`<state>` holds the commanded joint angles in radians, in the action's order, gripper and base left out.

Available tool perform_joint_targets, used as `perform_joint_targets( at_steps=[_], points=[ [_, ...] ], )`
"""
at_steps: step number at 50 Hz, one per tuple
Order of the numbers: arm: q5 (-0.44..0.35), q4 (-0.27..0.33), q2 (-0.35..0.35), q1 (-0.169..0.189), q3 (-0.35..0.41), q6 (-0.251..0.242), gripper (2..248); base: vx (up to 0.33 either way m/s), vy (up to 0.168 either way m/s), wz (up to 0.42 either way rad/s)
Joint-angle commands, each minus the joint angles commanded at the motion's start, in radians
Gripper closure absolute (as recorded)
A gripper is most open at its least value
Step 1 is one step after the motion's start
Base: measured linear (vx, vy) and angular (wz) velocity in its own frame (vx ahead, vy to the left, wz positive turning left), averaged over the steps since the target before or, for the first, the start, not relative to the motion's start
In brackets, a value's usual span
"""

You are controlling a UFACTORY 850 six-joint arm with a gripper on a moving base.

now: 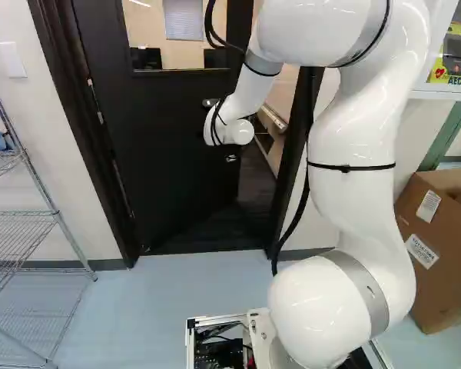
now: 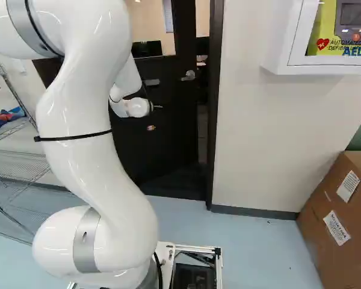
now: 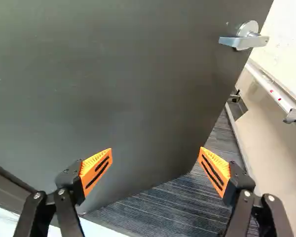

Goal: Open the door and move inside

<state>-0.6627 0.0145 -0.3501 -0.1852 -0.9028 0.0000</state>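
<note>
Door (image 1: 169, 154) is standing ajar ahead of you, leaving a gap beside its free edge. Your white arm (image 1: 353, 123) is reaching toward it. Your end effector (image 3: 155, 155) is facing the panel, spreading its fingers wide and gripping nothing. The lever handle (image 3: 244, 41) is sitting near that free edge, apart from the fingers.

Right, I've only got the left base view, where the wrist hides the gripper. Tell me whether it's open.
Observer: It's open. The wrist view shows its orange pads standing wide apart, gripping nothing.

Operator: Now report whether either finger is on the door handle.

Observer: Neither is. In the wrist view the handle, a lever near the free edge of the door, stands clear of both fingers.
</note>
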Motion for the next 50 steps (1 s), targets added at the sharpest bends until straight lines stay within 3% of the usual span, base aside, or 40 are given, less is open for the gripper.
perform_joint_targets(
  at_steps=[50],
  points=[
    [-0.107, 0.000, 0.244, 0.048, 0.279, 0.000, 3, 0.000, 0.000, 0.000]
  ],
)
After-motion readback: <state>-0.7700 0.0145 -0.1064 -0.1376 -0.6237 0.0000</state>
